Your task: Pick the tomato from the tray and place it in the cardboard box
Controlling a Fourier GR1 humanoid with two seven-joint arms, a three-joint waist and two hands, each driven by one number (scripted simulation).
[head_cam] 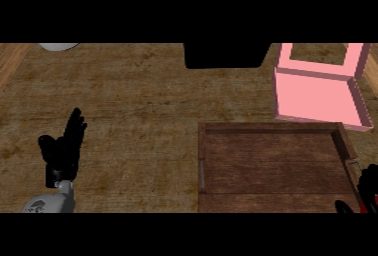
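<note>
Nearest, two robot hands show at the lower edge. The left robot hand (65, 150) rests over the bench (133, 100), fingers straight and pointing up the view, holding nothing. The right robot hand (367, 192) sits at the right rim of the one wooden tray (275, 167); something red shows by its fingers, perhaps the tomato, but I cannot tell, nor how its fingers stand. Farther back stands one pink box (319, 90), open on top.
</note>
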